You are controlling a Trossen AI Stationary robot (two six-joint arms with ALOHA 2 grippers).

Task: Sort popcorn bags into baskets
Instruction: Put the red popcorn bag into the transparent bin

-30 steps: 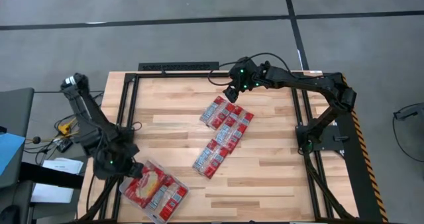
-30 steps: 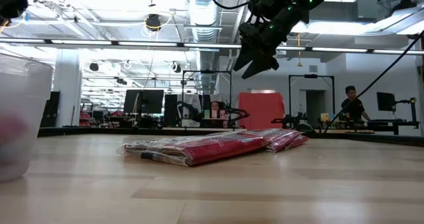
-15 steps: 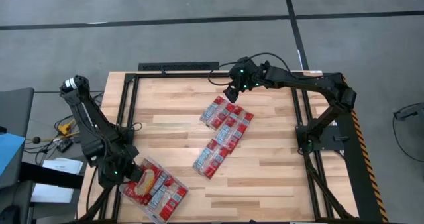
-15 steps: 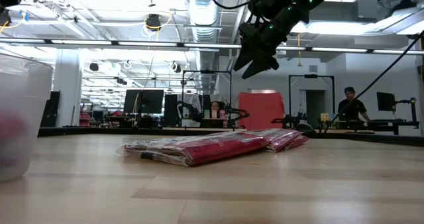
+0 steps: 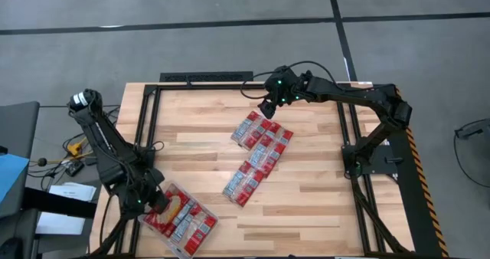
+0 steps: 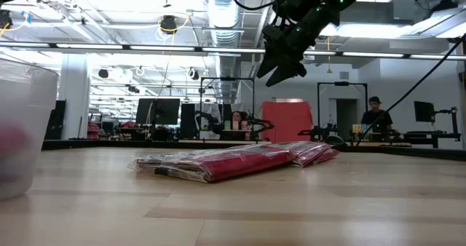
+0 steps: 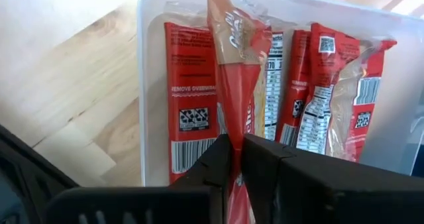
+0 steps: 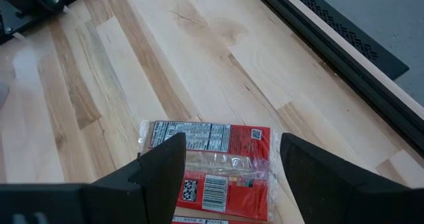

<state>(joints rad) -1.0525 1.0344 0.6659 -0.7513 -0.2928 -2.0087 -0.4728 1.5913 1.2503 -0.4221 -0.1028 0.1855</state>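
Note:
My left gripper [image 5: 151, 202] is over the clear tray [image 5: 215, 221] at the table's near left corner, shut on one red popcorn bag [image 7: 228, 65] that stands on edge above the tray. Several bags [image 7: 311, 91] lie flat inside the tray [image 7: 142, 85]. More bags [image 5: 256, 155] lie flat on the wood in two groups at mid-table. My right gripper [image 5: 268, 109] hovers open above the far group, its fingers either side of a bag [image 8: 212, 161] below without touching. In the low view it [image 6: 279, 71] hangs well above the bags [image 6: 233, 161]. My left gripper pinches the popcorn bag between its two fingers by its thin edge [image 7: 234, 132]. The bag stands on edge, reaching away from the fingers over the flat bags in the tray. Whether its far end touches them I cannot tell.
A black frame rail [image 5: 207, 78] runs along the table's far edge, with more rails at both sides. Bare wood lies between the tray and the mid-table bags. The tray's wall [image 6: 25, 129] shows at the low view's left. People [image 6: 374, 116] stand in the room beyond.
My left gripper has moved lower, carrying its bag over the tray. The right arm has kept still.

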